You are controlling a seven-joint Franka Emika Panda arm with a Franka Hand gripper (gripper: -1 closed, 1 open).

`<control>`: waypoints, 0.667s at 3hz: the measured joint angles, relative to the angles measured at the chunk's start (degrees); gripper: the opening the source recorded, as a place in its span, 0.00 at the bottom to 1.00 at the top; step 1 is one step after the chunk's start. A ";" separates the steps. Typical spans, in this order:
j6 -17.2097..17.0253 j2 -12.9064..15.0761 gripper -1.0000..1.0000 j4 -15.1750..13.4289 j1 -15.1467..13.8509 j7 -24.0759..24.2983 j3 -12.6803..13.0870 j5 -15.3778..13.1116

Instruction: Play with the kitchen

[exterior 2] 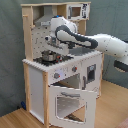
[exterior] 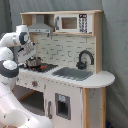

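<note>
The white arm [exterior 2: 100, 42] reaches out level, its tool [exterior 2: 54, 48] pointing downward.

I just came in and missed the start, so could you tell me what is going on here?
A white robot arm is reaching over the hob side of a toy kitchen. Its tool hangs just above a small metal pot that sits on the black hob, under the hood. The oven door below hangs open in the second exterior view. The sink and faucet are untouched.
</note>
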 joint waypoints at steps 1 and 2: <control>-0.39 0.00 1.00 0.79 -0.89 -2.74 -0.05 -0.31; -0.45 0.00 0.00 0.79 -0.90 -2.87 -0.05 -0.37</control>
